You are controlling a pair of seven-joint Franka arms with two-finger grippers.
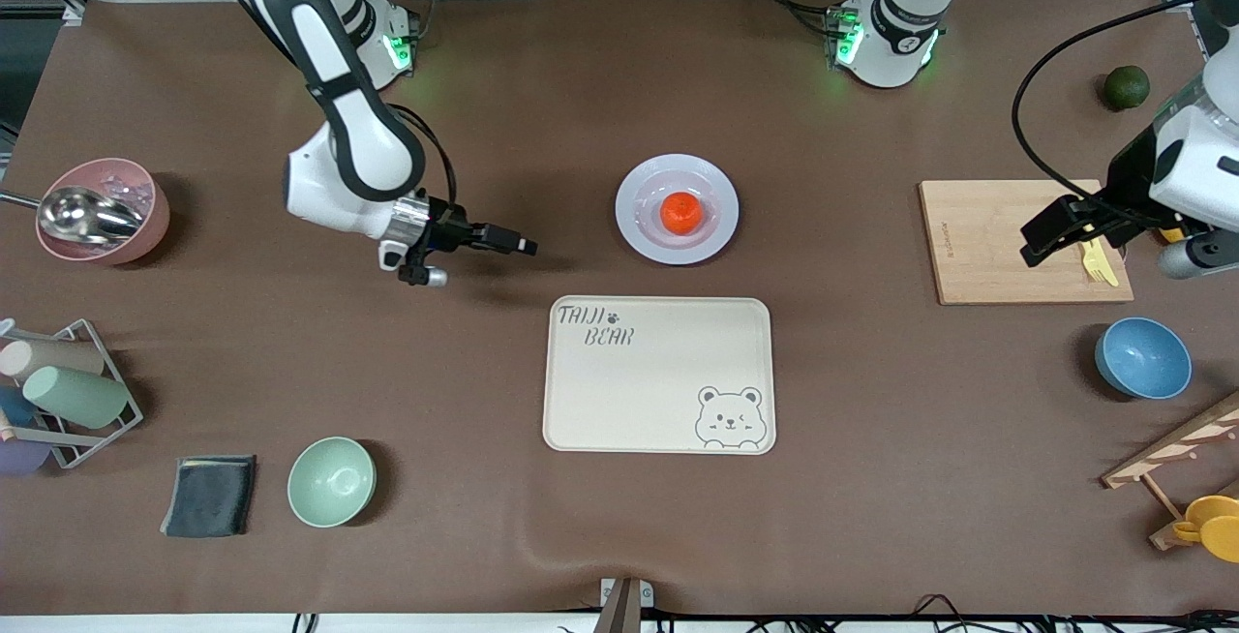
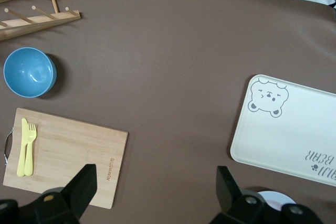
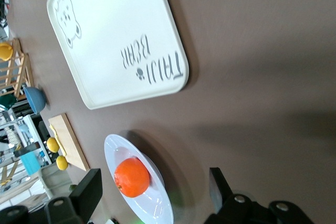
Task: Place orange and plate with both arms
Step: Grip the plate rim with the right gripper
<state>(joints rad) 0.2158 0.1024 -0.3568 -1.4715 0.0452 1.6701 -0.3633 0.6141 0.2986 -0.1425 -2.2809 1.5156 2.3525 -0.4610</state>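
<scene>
brown table; plate in plain view from the front

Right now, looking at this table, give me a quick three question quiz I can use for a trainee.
1. True or false: the orange lies on the plate.
2. Which lies nearer the front camera: A) the plate, B) the bear tray?
3. Fill in: the left gripper is over the wooden ____, while the right gripper hangs over bare table toward the right arm's end.

Key: 1 true. 2 B. 3 cutting board. Both grippers are open and empty.
</scene>
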